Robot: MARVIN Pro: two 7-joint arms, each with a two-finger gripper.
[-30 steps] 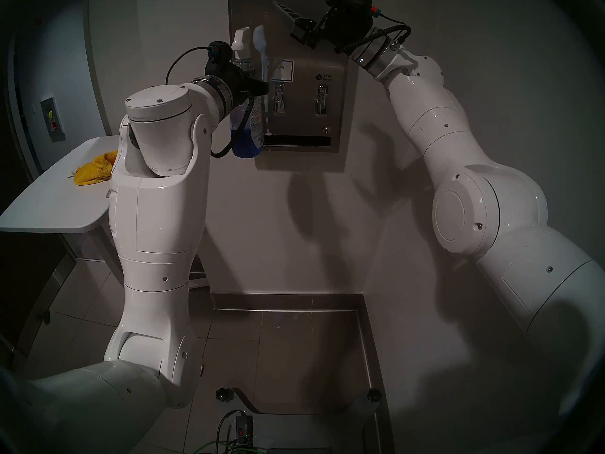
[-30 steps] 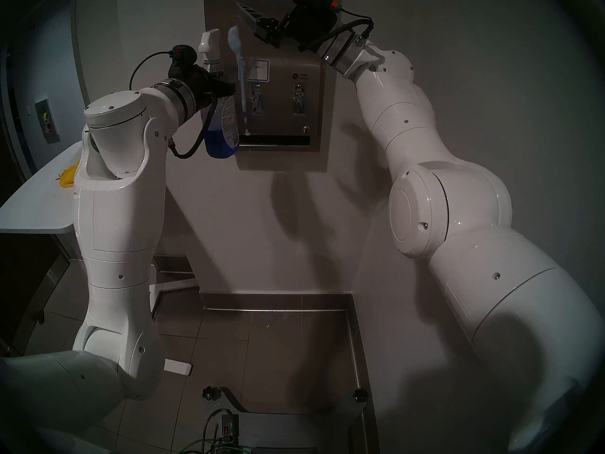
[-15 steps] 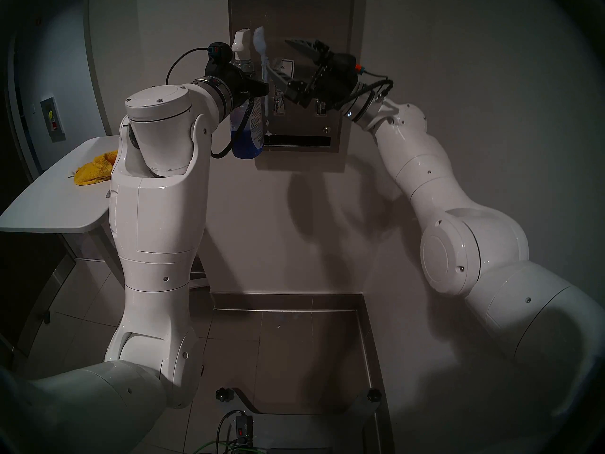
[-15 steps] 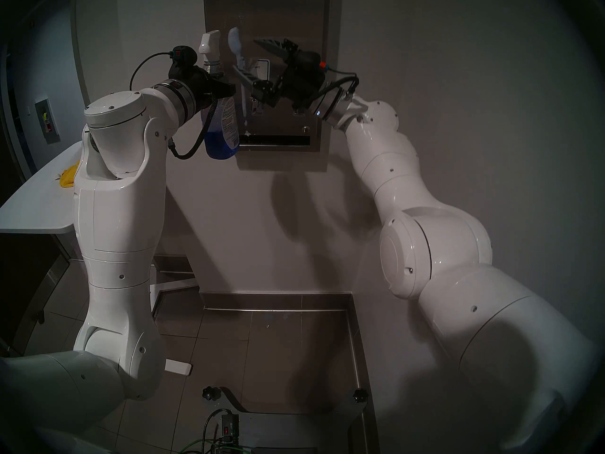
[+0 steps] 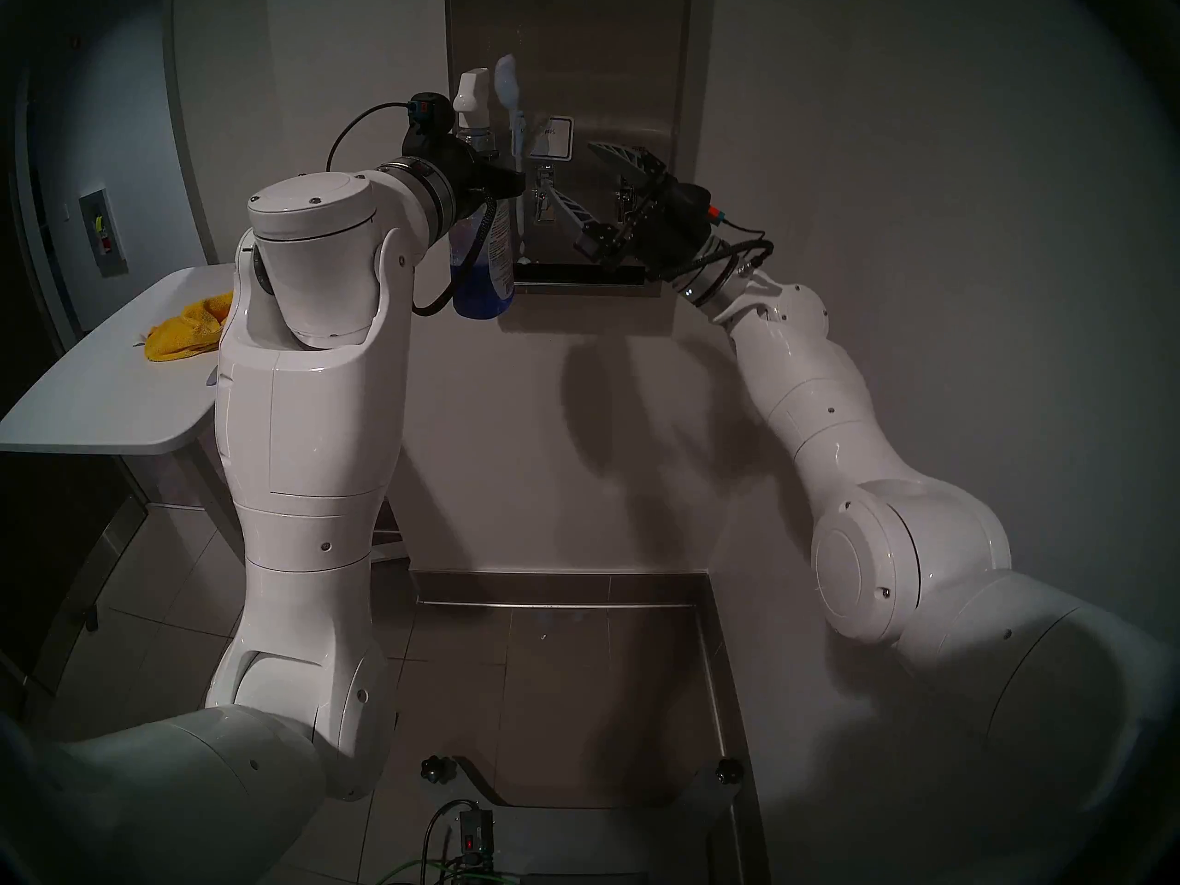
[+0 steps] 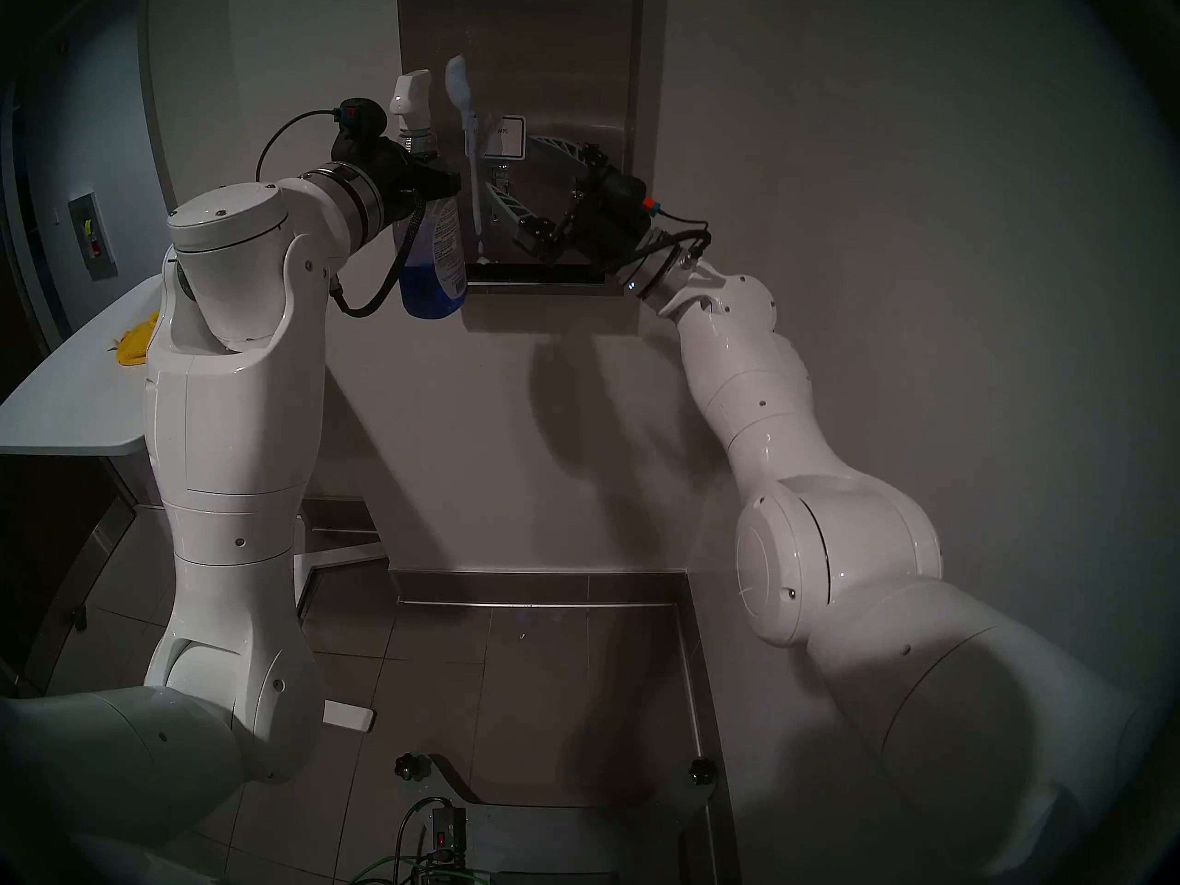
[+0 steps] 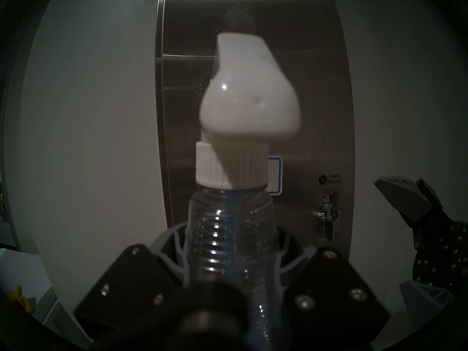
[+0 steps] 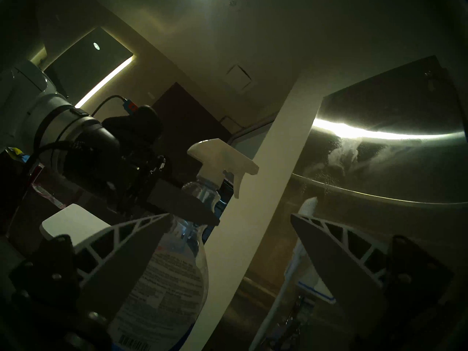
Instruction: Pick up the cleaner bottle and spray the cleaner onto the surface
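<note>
Moved: right gripper (image 5: 578,178) has dropped from the dispenser's top to its levers, fingers spread, holding nothing.
Left gripper (image 5: 504,181): clamped on the cleaner bottle (image 5: 483,270) neck, upright, unmoved.
Cleaner (image 5: 511,92): white foam streak (running down) on the dispenser front (image 5: 613,85), just right of the nozzle.
Far left: yellow cloth (image 5: 185,331) on white table (image 5: 96,411).

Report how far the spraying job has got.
Done: the left gripper holds the cleaner bottle up, and a white foam streak already runs down the steel dispenser front.
In hand: the bottle's nozzle faces the panel; the right gripper is open beside it, its fingers holding nothing.
Left: perhaps more sprays, since the panel's right half looks dry.
</note>
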